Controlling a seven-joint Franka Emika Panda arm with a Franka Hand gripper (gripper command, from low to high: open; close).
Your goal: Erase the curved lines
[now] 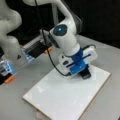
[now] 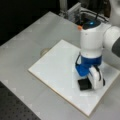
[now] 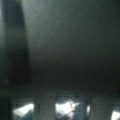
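Note:
A white board (image 1: 60, 97) with a tan edge lies on the grey table in both front views, and its surface (image 2: 56, 67) shows only faint glare. No curve lines show on it in any view. My gripper (image 1: 85, 74) points down at the board's far right part, shut on a black eraser block (image 2: 84, 84) that rests on the board. The white and blue hand (image 2: 91, 67) hides the board right beside the block. The wrist view is dark and shows nothing I can name.
Behind the board, a dark box with a blue-lit edge (image 1: 28, 55) and orange tabs (image 1: 9, 79) stand at a front view's left. A metal frame (image 2: 73, 11) stands at the table's back. A round mark (image 2: 44, 51) lies beside the board's left edge.

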